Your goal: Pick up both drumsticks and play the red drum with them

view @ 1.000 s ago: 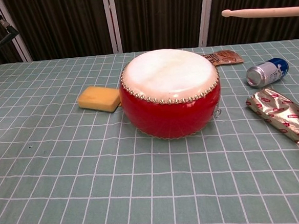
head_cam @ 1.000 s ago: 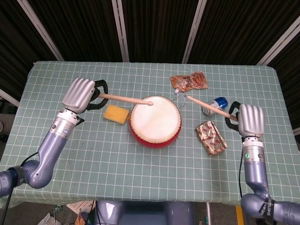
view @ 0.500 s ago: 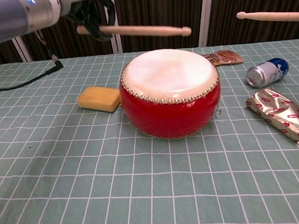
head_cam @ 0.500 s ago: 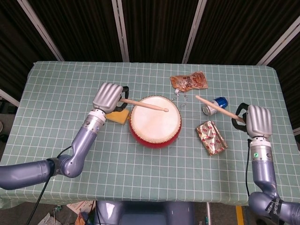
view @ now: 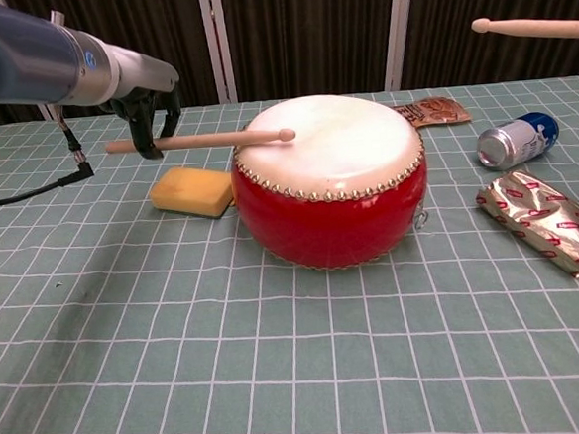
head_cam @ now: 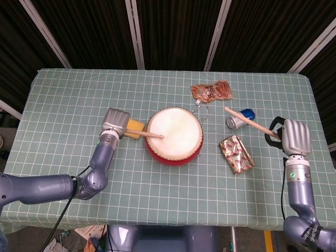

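drum [head_cam: 174,136] mid-table | sponge [head_cam: 135,128] left, touching | can [head_cam: 240,118], foil packet [head_cam: 237,153] right | snack pouch [head_cam: 211,91] behind

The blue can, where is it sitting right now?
The blue can lies on its side right of the red drum, between the orange snack packet and the foil packet.

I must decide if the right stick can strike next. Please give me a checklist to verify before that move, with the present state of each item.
1. Left hand holds the left drumstick: ok.
2. Right hand holds the right drumstick: ok.
3. Left stick tip lies at the drum's white skin, near its left edge: contact cannot tell.
4. Right stick is raised, clear of the drum: ok.
5. Can and foil packet lie under the right stick's path, beside the drum: not ok.
6. Sponge lies near the left hand, apart from the stick: ok.
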Available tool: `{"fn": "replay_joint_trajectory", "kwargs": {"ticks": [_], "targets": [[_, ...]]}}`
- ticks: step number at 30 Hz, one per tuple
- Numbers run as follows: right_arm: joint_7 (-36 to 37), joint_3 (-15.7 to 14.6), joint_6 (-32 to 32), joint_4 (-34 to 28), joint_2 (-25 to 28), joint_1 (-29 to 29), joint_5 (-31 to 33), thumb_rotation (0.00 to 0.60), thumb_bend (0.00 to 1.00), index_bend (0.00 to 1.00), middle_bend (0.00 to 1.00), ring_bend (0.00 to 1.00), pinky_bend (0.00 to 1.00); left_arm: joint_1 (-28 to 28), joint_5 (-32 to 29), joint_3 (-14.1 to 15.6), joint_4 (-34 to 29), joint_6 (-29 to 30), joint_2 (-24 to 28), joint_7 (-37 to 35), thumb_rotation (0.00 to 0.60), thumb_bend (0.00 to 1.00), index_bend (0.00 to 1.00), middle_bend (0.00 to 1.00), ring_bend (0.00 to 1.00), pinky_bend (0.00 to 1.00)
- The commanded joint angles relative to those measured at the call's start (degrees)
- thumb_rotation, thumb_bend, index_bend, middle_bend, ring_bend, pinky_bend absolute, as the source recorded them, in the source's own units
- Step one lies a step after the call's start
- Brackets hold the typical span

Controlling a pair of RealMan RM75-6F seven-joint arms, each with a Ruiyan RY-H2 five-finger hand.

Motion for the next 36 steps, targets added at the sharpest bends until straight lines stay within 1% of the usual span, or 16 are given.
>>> {"fn": "replay_joint_trajectory", "kwargs": {"ticks": [1,3,7,10,15,18,24,28,30,34,35,36], "targets": [[0.0,0.4,0.7,-0.5,-0.1,-0.4,-1.0,0.6,0.58,0.99,1.0,1.0,1.0,3.9,22.5,-6.8,-7.2,5.2,6.4,-26.8,0.6,0.52,0.78,1.0,1.0,1.0],[1.3,1.0,0.6,-1.3,0.3,-0.6,-2.7,0.6,0.58,0.99,1.0,1.0,1.0,6.2,26.3,-7.5,-9.2,6.6,8.2,-30.8,0.6,0.52,0.78,1.0,1.0,1.0],[5.7,1.7,-2.5,-3.9,2.2,-0.6,-6.2,0.6,0.58,0.99,1.0,1.0,1.0,9.2,30.7,-7.1,-10.5,7.0,11.1,-34.2,0.6,0.52,0.78,1.0,1.0,1.0],[5.4,2.5,-3.5,-5.4,3.1,0.3,-8.3,0.6,0.58,0.99,1.0,1.0,1.0,10.2,30.6,-6.8,-10.2,5.8,13.1,-34.6,0.6,0.52,0.78,1.0,1.0,1.0],[4.4,5.3,-2.6,-8.2,1.3,2.9,-10.0,0.6,0.58,0.99,1.0,1.0,1.0,11.8,31.3,-7.5,-10.5,4.5,16.6,-36.9,0.6,0.52,0.78,1.0,1.0,1.0],[2.9,5.5,-2.9,-9.0,0.4,3.9,-9.7,0.6,0.58,0.99,1.0,1.0,1.0,12.6,32.1,-7.4,-10.6,3.7,17.7,-38.1,0.6,0.52,0.78,1.0,1.0,1.0],[-8.0,1.7,-5.6,-4.3,-5.7,8.2,-8.5,0.6,0.58,0.99,1.0,1.0,1.0,14.7,33.7,-6.5,-10.2,1.9,19.8,-40.7,0.6,0.52,0.78,1.0,1.0,1.0],[-14.6,-1.1,-7.7,0.7,-11.5,10.6,-5.0,0.6,0.58,0.99,1.0,1.0,1.0,16.0,34.6,-5.9,-9.6,1.0,20.6,-42.4,0.6,0.52,0.78,1.0,1.0,1.0],[-21.6,-3.7,-8.1,5.2,-15.0,12.4,-3.8,0.6,0.58,0.99,1.0,1.0,1.0,16.8,35.1,-5.4,-9.1,0.3,21.0,-43.4,0.6,0.52,0.78,1.0,1.0,1.0],[-40.3,-10.4,-5.9,14.7,-20.8,15.2,-4.9,0.6,0.58,0.99,1.0,1.0,1.0,17.8,36.1,-4.4,-7.7,-1.3,21.8,-44.6,0.6,0.52,0.78,1.0,1.0,1.0],[-43.6,-10.9,-5.2,15.6,-21.8,15.3,-4.1,0.6,0.58,0.99,1.0,1.0,1.0,18.0,36.2,-4.2,-7.2,-1.7,21.9,-44.8,0.6,0.52,0.78,1.0,1.0,1.0],[-44.8,-10.6,-4.4,15.8,-22.5,15.3,-3.3,0.6,0.58,0.99,1.0,1.0,1.0,18.2,36.4,-4.1,-6.8,-2.0,21.9,-45.1,0.6,0.52,0.78,1.0,1.0,1.0]]}}
